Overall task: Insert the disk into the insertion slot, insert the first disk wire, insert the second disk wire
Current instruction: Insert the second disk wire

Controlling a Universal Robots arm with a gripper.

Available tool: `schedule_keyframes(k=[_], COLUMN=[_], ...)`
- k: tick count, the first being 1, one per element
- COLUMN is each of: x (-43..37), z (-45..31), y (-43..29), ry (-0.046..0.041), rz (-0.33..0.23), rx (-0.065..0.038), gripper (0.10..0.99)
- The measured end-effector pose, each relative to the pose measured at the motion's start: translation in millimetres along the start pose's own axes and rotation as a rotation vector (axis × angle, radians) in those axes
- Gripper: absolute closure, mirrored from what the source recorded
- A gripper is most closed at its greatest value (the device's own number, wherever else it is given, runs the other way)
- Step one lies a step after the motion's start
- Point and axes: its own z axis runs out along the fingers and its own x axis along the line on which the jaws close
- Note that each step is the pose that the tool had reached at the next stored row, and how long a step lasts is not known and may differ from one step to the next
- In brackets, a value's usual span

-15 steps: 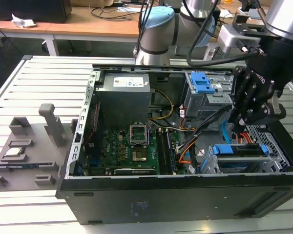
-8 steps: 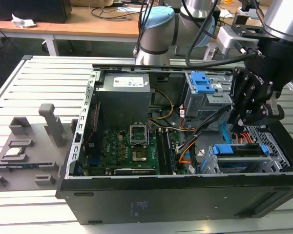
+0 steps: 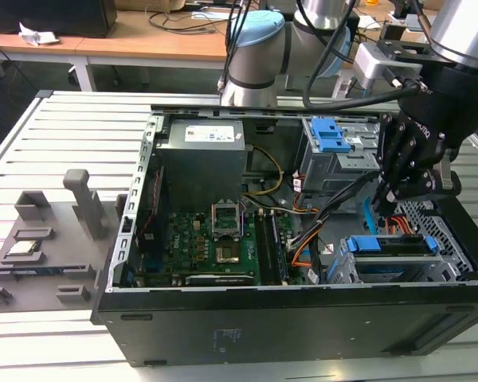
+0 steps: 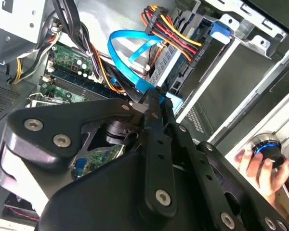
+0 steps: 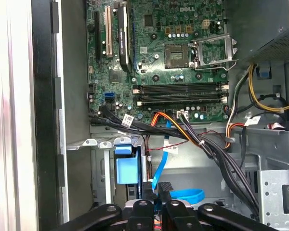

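The disk [image 3: 390,245] lies in its blue carrier inside the insertion slot [image 3: 421,213], the low perforated grey cage at the exterior view's right. The first disk wire [image 4: 172,36], an orange, red and black bundle, ends in a dark plug set against the disk's end [image 4: 176,60]. The second disk wire [image 4: 127,48], a flat light-blue cable, loops down to my gripper [image 4: 154,98]. The gripper is shut on that cable's plug end, just in front of the disk. It hangs over the cage [image 3: 387,203]. In the first wrist view the blue cable [image 5: 188,195] curls beside the gripper [image 5: 156,188].
The motherboard [image 5: 183,48] covers part of the case floor, with black cable bundles [image 5: 207,144] crossing toward the cage. A taller grey bay with blue latch tabs [image 3: 331,135] stands behind the cage. A person's hand [image 4: 254,166] holds a round knob outside the case. Grey fixtures [image 3: 40,239] sit at the exterior view's left.
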Motion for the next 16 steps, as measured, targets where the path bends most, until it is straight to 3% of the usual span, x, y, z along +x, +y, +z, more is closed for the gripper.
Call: schedule_keyframes(k=[4, 8, 16], x=[8.1, 8.1, 12.6], z=[2.0, 11.2, 18.6], y=[-0.7, -7.0, -13.9], ry=[0.0018, 0.005, 0.0082], rz=[0.0, 0.0, 0.0], rx=[0.0, 0.0, 0.0], gripper=[0.925, 0.925, 0.925])
